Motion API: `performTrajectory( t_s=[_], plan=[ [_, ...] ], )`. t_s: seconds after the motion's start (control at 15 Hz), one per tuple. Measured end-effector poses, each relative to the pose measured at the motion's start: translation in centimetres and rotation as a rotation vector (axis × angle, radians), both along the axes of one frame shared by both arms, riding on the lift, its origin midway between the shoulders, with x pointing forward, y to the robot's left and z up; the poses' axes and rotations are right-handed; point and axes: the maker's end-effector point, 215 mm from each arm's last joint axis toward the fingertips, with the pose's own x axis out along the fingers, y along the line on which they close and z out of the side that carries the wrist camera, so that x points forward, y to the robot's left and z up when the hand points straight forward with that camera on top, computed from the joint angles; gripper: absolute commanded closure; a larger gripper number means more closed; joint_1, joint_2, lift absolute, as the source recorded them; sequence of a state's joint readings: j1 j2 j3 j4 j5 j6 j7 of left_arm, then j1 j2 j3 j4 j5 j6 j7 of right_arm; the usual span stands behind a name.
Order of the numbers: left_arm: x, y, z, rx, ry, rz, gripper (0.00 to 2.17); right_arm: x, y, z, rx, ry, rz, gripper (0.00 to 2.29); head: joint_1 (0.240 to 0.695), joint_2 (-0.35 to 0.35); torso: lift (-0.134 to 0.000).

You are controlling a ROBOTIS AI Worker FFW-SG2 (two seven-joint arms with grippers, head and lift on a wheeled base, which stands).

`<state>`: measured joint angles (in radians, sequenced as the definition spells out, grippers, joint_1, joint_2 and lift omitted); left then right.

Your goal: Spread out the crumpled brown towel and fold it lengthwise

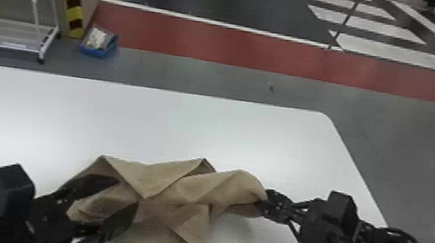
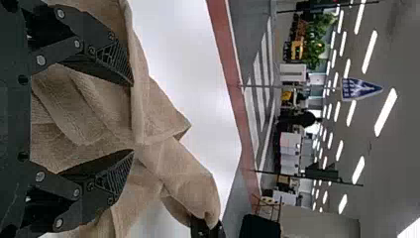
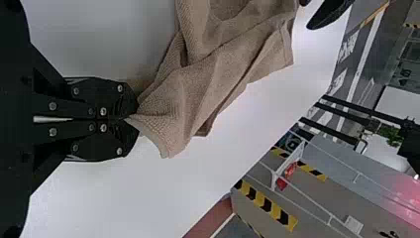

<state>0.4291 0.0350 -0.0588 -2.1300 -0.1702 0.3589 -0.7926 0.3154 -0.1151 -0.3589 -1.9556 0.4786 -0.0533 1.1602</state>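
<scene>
The crumpled brown towel (image 1: 181, 193) lies bunched near the front of the white table, with several folds and a raised peak at its back edge. Over its left part, my left gripper (image 1: 125, 193) stands open. Brown cloth lies between and below the spread fingers of the left gripper (image 2: 132, 118) in the left wrist view. At the towel's right end is my right gripper (image 1: 265, 203). The right wrist view has the right gripper (image 3: 131, 118) shut on a pinched corner of the towel (image 3: 198, 84), the cloth hanging in folds from it.
The white table (image 1: 150, 119) extends behind the towel, its right edge slanting beside the right arm. Beyond it on the floor are a blue box (image 1: 97, 51) and a white shelf cart (image 1: 11, 35) at the back left.
</scene>
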Motion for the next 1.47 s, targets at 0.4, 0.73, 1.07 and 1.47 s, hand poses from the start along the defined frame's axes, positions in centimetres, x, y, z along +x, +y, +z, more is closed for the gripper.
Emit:
performTrajectory(
  t_s=[0.4,0.73,1.07,1.47],
  plan=[
    [-0.2,-4.8,1.7,0.072,-0.163,-0.078,0.5,0.1,1.3,-0.1,0.02,0.004,0.014,2.26,0.695,-0.309,-0.124],
    [0.3,-5.5,-0.5,0.135,-0.144,-0.101,0.5,0.3,1.3,0.1,0.024,0.003,0.012,2.26,0.695,-0.317,-0.124],
    [2.1,-4.5,-2.3,0.181,-0.133,-0.045,0.84,0.3,1.4,0.2,0.034,0.0,0.013,2.26,0.695,-0.298,-0.124],
    [3.3,-1.4,-4.5,0.215,-0.037,0.054,1.06,0.4,0.7,0.3,0.032,-0.003,0.0,2.26,0.695,-0.262,-0.124]
  ],
)
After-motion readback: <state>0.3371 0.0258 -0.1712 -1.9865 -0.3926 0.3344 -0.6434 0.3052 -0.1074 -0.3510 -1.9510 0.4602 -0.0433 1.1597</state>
